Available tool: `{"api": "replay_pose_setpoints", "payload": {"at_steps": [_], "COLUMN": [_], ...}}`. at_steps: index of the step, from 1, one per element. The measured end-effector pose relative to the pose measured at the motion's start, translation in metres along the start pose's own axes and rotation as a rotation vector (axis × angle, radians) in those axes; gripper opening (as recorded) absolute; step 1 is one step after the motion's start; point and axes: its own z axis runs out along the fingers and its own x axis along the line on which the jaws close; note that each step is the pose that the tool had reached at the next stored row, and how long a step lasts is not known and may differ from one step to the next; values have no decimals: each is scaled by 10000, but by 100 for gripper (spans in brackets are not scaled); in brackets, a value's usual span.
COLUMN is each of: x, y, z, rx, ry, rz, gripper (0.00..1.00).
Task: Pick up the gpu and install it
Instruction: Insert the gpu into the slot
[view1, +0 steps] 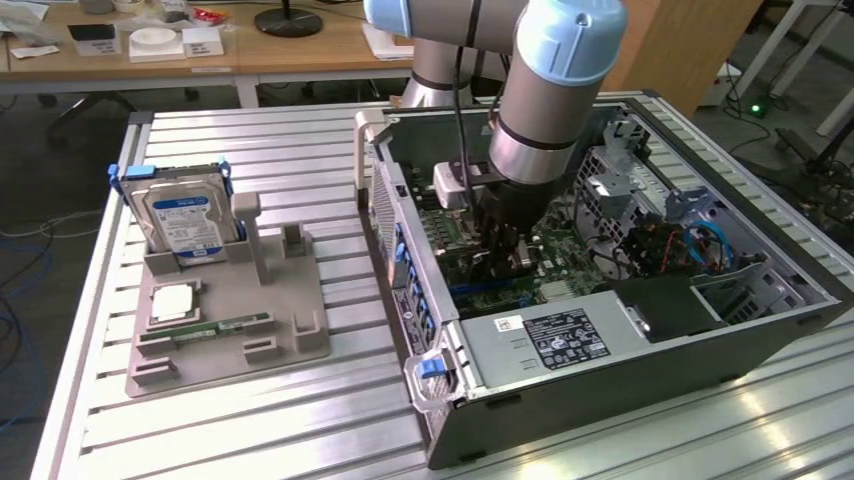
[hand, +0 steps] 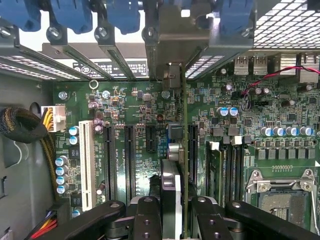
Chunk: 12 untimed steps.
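Note:
My gripper (view1: 505, 250) is down inside the open computer case (view1: 601, 390), low over the green motherboard (view1: 567, 250). In the wrist view the gripper (hand: 176, 212) is shut on the gpu (hand: 170, 180), a thin card seen edge-on between the two black fingers (hand: 145, 217). The card stands upright over the motherboard (hand: 135, 105), among the long black expansion slots (hand: 129, 160). Its grey metal end bracket (hand: 172, 35) lies against the case's rear slot openings, between the blue clips (hand: 122, 15).
A grey parts holder (view1: 267, 330) on the slatted table holds a blue-labelled hard drive (view1: 187, 220), a green RAM stick (view1: 220, 328) and a small square chip (view1: 174, 303). The power supply (view1: 561, 335), drive cage (view1: 627, 170) and cables (view1: 681, 245) crowd the case. A CPU socket (hand: 282, 195) is beside the slots.

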Motion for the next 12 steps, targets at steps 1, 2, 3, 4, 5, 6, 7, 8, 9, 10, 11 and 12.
{"api": "replay_pose_setpoints", "payload": {"at_steps": [1, 2, 3, 4, 5, 6, 7, 8, 9, 10, 11, 12], "x": [0, 1, 0, 0, 0, 0, 0, 0, 1, 4, 5, 7], "y": [0, 0, 0, 1, 0, 0, 1, 1, 1, 2, 2, 2], "z": [-5, -15, -25, -33, -36, -35, -36, -35, -33, -32, -29, -27], "rx": [0, 0, 0, -1, 0, 0, 0, 0, 0, -1, -1, -1], "ry": [0, 1, 1, 1, 1, 1, 1, 1, 1, 2, 3, 2], "rz": [1, 0, 0, 0, -1, -1, -1, -1, 0, 1, 2, 2], "gripper": [28, 28, 28, 28, 28, 28, 28, 28, 28, 28, 28, 28]}}
